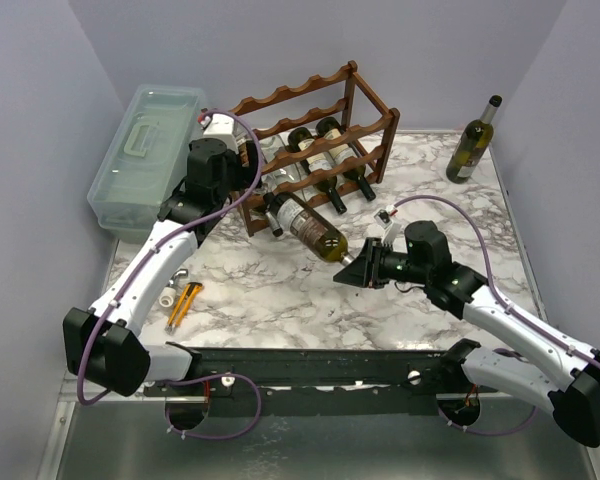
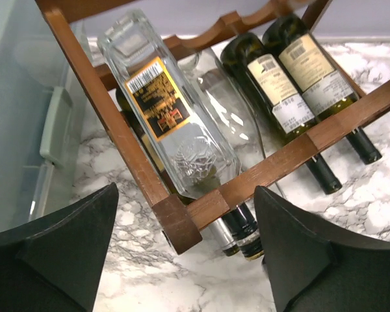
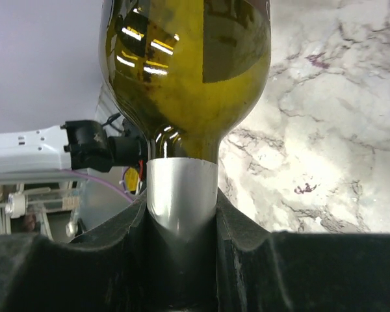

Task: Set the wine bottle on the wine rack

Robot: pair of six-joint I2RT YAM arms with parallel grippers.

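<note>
The wine rack [image 1: 302,92] stands toward the far edge of the marble bench [image 1: 280,322], left of centre, with its open front facing the arms. It already carries a clear bottle [image 2: 169,110] with an orange label and 2 dark bottles [image 2: 292,78] beside it, all with their necks pointing out toward the near edge. The wine bottle [image 1: 308,228] to be stored is not yet seated. It lies at a slant in front of the rack's left half, base toward the lower front rail and neck toward the middle of the bench. Whether the base touches the rail cannot be told. The right gripper [image 1: 362,272] is pinched on the silver foil of the neck, the fingers [image 3: 127,227] pressed against both sides. This hold probably lets the arm push the bottle in base first, so that it ends up lying like its neighbours. The left gripper [image 2: 187,214] hangs at the rack's near left corner post with its fingers spread wide and nothing between them. It seems placed either to steady the rack or to guide the incoming base. The risk appears to be the base catching on the scalloped rail or nudging the clear bottle. Another bottle [image 1: 475,140] stands upright at the far right corner, and a pale green box [image 1: 145,150] sits along the left edge. Only the upright bottle is well apart from the work.
</note>
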